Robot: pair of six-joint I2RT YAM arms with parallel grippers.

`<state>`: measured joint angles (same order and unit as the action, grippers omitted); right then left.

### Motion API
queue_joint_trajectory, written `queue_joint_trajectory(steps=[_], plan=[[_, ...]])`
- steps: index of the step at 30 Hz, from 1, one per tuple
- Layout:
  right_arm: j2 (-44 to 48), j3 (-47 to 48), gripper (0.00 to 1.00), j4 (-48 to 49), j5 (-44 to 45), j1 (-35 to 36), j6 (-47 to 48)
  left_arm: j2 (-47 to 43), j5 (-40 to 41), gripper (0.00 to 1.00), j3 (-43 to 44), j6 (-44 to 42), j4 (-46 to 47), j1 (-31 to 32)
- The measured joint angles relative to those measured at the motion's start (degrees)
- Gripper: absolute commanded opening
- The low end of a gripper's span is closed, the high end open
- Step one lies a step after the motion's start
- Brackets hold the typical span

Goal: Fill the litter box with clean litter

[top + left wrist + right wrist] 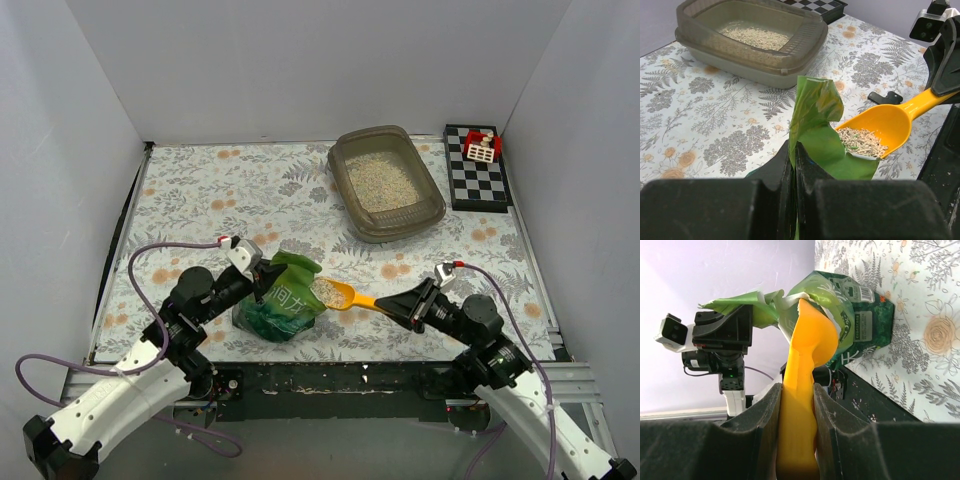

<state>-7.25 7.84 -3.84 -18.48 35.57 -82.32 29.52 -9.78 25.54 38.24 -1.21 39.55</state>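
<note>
The grey-brown litter box [432, 212] stands at the back right with pale beige clean litter [381, 183] in it; it also shows in the left wrist view [805, 50]. My left gripper [262, 278] is shut on the top edge of the green bag [285, 305], pinching the foil [815, 120]. My right gripper [413, 303] is shut on the handle of the yellow-orange scoop [350, 296]. The scoop bowl [880, 125] holds a load of litter [861, 141] at the bag's mouth. In the right wrist view the scoop [805, 365] points at the bag [860, 315].
A black-and-white checkered board [478, 172] with a small red and white object [481, 147] lies right of the litter box. White walls enclose the floral table. A small black piece [885, 97] lies on the cloth near the scoop.
</note>
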Motion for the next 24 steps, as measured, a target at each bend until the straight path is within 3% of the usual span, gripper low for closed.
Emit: queue_joint_trajectory(steps=[11,24], plan=[[6.6,5.5,0.01,-16.7,1.3,0.0,1.1,1.6,-3.1,0.0,-1.5,1.9,3.9,-0.4],[6.7,8.1,0.01,-20.6,3.8,0.0,-1.0,0.0,0.0,0.0,-2.6,3.4,5.5,-0.4]])
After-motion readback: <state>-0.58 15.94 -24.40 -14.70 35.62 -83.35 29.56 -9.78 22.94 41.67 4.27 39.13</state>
